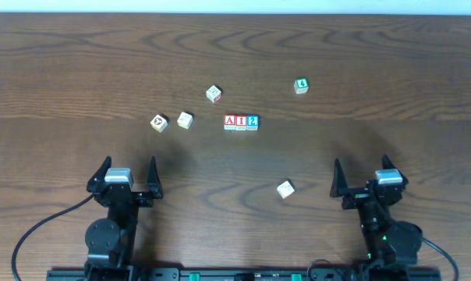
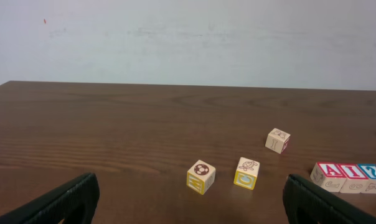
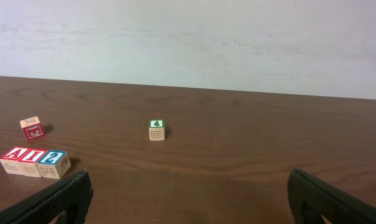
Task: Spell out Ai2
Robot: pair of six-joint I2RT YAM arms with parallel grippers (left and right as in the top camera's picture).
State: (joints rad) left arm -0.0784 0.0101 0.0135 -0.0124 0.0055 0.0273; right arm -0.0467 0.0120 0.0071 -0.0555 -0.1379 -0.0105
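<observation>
Three wooden letter blocks stand touching in a row at the table's middle: a red A block (image 1: pixel 230 121), a red I block (image 1: pixel 241 121) and a blue 2 block (image 1: pixel 253 121). The row also shows in the left wrist view (image 2: pixel 348 176) and in the right wrist view (image 3: pixel 33 162). My left gripper (image 1: pixel 128 176) is open and empty near the front left, well short of the row; its fingers frame the left wrist view (image 2: pixel 188 205). My right gripper (image 1: pixel 370 179) is open and empty at the front right, seen also in the right wrist view (image 3: pixel 188 202).
Loose blocks lie around: a ball-picture block (image 1: pixel 159 122), a yellow C block (image 1: pixel 185 119), a tilted block (image 1: pixel 214 94), a green block (image 1: pixel 301 86) at the back right, and a plain block (image 1: pixel 285 189) near the right arm.
</observation>
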